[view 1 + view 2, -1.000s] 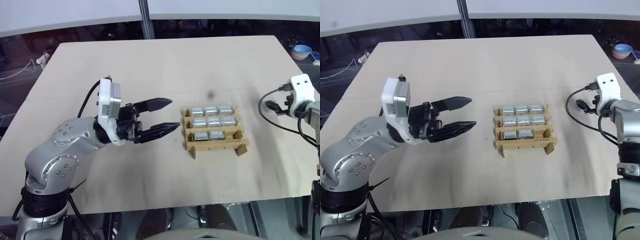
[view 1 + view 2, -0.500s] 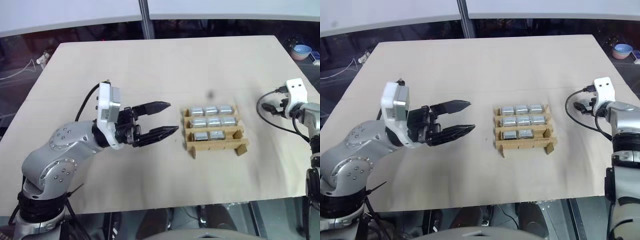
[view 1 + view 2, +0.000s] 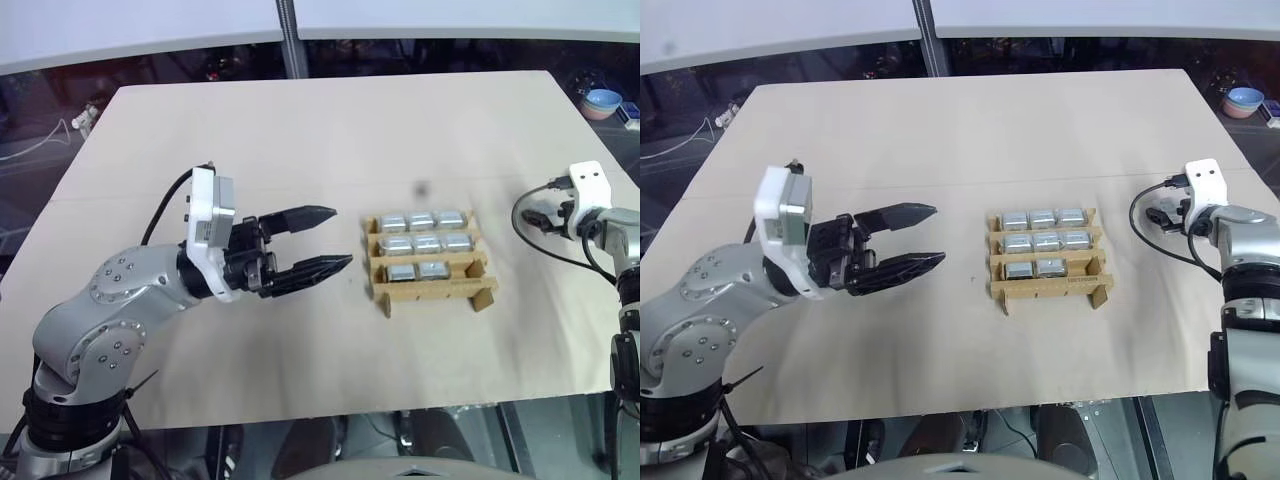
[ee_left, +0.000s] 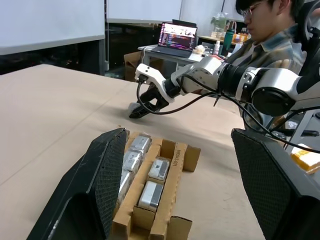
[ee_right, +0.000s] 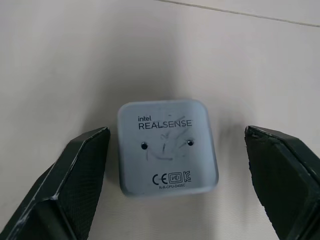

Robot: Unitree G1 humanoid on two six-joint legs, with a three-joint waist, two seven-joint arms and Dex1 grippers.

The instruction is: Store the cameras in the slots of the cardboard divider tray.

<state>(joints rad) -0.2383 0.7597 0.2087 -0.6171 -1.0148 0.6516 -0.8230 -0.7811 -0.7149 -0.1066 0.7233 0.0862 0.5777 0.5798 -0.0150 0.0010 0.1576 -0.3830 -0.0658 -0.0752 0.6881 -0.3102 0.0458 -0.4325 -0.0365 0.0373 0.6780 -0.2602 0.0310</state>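
Broad beige rectangular tabletop (image 3: 300, 130); dark floor around it. Beyond its far edge, pale wall panels (image 3: 140, 20) split by a grey metal post (image 3: 290, 40). Off its far right corner, small blue bowl (image 3: 604, 100).

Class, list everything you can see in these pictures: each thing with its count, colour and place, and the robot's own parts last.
cameras in tray: eight, silver-grey, filling every slot but the near right one
loose camera: one, silver-grey, flat on the table between the right jaws, untouched
cardboard divider tray: one, brown, mid-table
table: one, beige
bowl: one, blue, beyond the table's far right corner
laptop: one, open, on a desk off the table's right side
person: one, seated off the table's right side
left gripper: black, jaws open, left of the tray
right gripper: black, jaws open, at the table's right edge
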